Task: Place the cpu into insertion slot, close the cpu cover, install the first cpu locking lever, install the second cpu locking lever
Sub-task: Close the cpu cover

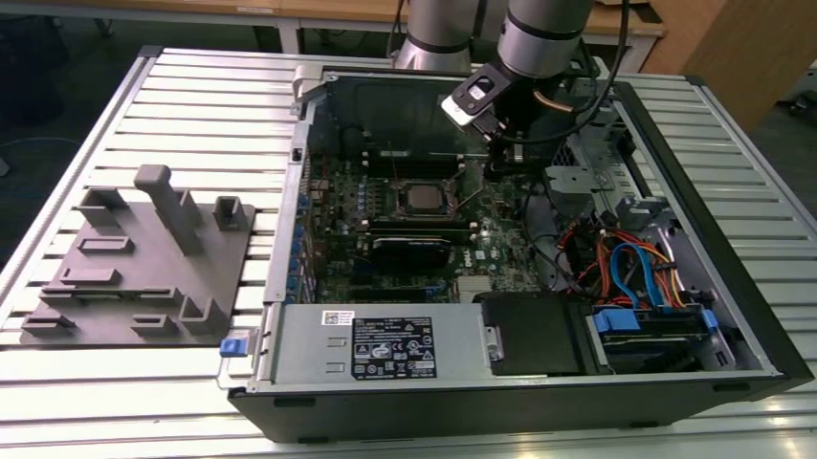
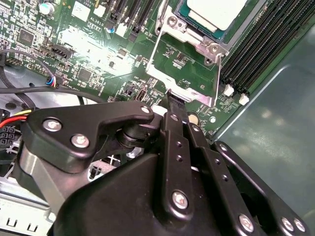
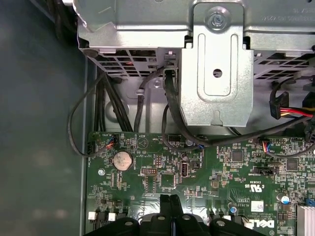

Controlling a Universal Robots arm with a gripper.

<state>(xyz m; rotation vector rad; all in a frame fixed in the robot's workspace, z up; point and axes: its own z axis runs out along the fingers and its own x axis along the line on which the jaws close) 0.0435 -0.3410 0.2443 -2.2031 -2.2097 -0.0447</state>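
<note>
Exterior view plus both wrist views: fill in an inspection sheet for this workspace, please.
Surface: slatted metal table, bearing an open computer case.
Job's things: cpu seated in the insertion slot; cpu cover open, off the cpu.
Clutter: grey fixture tray beside the case, on the exterior view's left.
Grippers: hand shut, tip at the cpu cover's free edge; whether it grips the cover, cannot tell.
Cables: black leads running from the drive cage onto the board; orange and blue cables inside the case.
Surroundings: wooden furniture behind the table.
</note>
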